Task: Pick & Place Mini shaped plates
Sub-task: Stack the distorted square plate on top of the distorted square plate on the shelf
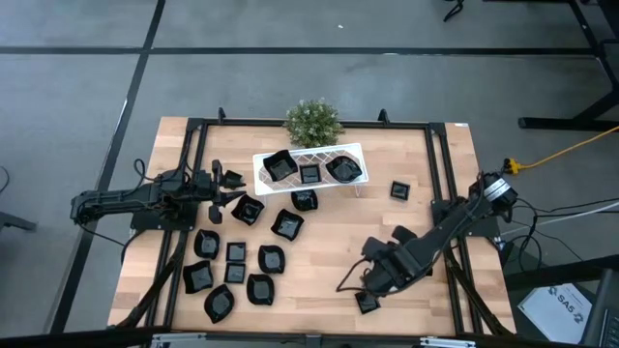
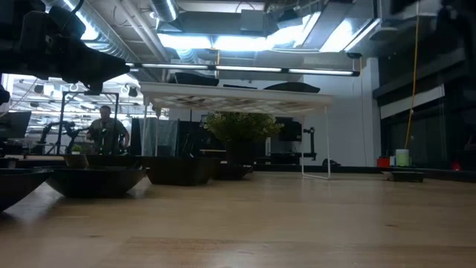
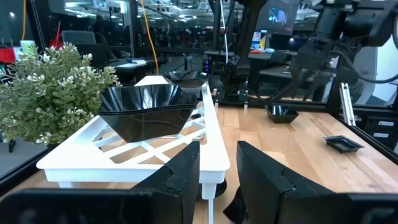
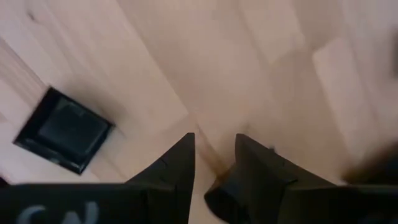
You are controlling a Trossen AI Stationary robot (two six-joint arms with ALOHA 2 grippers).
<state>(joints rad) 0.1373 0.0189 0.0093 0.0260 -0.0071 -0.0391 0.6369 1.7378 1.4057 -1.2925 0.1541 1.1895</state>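
high view: right gripper (image 1: 372,282) near the worktop's front-right corner, a square mini plate (image 1: 367,303) just beside it toward the front edge; left gripper (image 1: 224,184) by the white rack (image 1: 308,169), farther off.
right wrist view: fingers slightly parted, empty; plate off to one side.

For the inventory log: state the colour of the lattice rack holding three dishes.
White lattice-patterned rectangular rack; clearest in the high view.

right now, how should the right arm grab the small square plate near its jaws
Take the small square plate by two opposite raised rim edges, coming straight down from above. It lies flat on the table, so only the rim gives purchase. The right gripper, jaws slightly apart, points down beside it and would probably need to shift over it and open wider.
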